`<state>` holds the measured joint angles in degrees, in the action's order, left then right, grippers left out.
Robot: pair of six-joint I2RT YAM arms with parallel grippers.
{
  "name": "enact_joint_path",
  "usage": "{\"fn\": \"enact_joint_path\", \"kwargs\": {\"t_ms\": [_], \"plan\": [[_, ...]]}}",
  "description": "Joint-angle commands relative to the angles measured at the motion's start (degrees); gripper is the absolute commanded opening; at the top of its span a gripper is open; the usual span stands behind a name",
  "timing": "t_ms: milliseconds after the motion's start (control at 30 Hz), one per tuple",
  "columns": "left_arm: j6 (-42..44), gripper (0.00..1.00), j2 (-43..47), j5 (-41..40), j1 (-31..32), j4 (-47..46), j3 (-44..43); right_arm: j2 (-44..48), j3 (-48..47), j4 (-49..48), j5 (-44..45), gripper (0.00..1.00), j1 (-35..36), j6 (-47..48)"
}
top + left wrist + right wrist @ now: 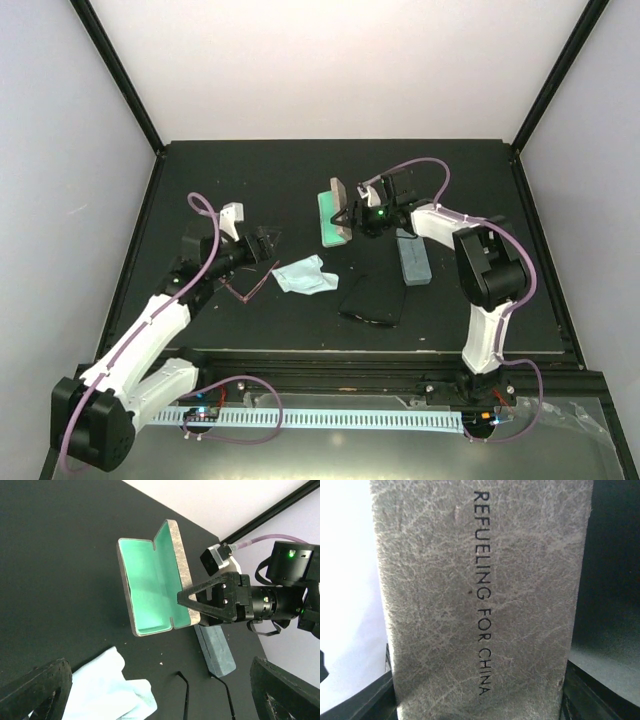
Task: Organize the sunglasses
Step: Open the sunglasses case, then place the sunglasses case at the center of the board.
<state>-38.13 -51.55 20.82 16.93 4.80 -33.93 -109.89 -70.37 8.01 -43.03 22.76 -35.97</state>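
The case (480,600) lid fills the right wrist view, cut off top and bottom; the right hand (192,600) shows there only as corners of its fingers (370,705). In the left wrist view the black sunglasses (186,700) are two thin arm tips at the bottom edge, which also cuts the cloth (107,690). From above, that pair blurs into the bench (250,180).

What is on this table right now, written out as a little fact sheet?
open case: green-lined, lid gripped by right gripper
left gripper: open, empty
pink-framed sunglasses: on table by left gripper
black sunglasses: on table, outside any case
blue-grey case: closed, beside open case
light blue cloth: crumpled, mid-table
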Motion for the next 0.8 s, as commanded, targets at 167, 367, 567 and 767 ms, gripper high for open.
{"fn": "enact_joint_path", "kwargs": {"t_ms": [167, 367, 567, 767], "plan": [[1.31, 0.97, -3.86, 2.39, -0.23, 0.16, -0.61, -4.37, -3.31, -3.91, -3.47, 0.80, -1.66, 2.36], [1.54, 0.97, -4.62, 2.61, -0.23, 0.28, -0.45, -6.66, -6.53, 1.38, 0.31, 0.82, -1.70, 5.91], [1.66, 0.97, -5.09, 2.65, -0.23, 0.18, -0.26, -4.10, -5.66, 3.40, 5.60, 0.83, -1.67, 7.78], [2.33, 0.97, -5.53, 2.64, -0.23, 0.17, -0.19, 0.51, -4.26, 5.64, 8.96, 0.83, -0.41, 11.34]]}}
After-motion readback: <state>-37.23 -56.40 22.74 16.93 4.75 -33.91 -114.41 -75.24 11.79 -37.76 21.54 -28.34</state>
